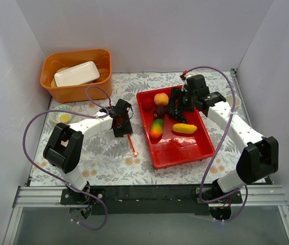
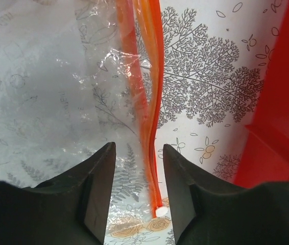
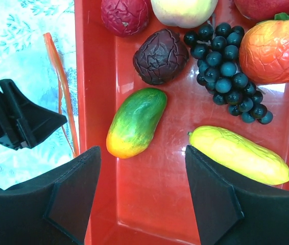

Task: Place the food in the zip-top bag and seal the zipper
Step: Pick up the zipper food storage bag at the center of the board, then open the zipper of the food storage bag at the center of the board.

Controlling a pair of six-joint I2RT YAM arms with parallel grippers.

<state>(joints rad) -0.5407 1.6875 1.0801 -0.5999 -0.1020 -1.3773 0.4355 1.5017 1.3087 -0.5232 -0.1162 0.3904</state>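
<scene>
The clear zip-top bag (image 2: 52, 87) lies flat on the patterned table, left of the red tray (image 1: 185, 150). Its orange-red zipper (image 2: 152, 127) runs between the fingers of my left gripper (image 2: 138, 148), which is open and straddles the strip near its white end piece (image 2: 161, 210). My right gripper (image 3: 142, 153) is open and empty, hovering over the tray. Below it lie the green-orange mango (image 3: 137, 121), yellow oblong piece (image 3: 241, 154), grape bunch (image 3: 229, 71), dark red ball (image 3: 160, 56), red ball (image 3: 125, 14) and orange ball (image 3: 274, 48). In the top view, the zipper (image 1: 132, 144) and left gripper (image 1: 120, 124) are beside the tray.
An orange bin (image 1: 52, 87) holding a white container (image 1: 77, 73) stands at the back left. A small patterned dish (image 1: 63, 113) sits near the left arm. A white cup (image 1: 235, 100) is at the right edge. White walls enclose the table.
</scene>
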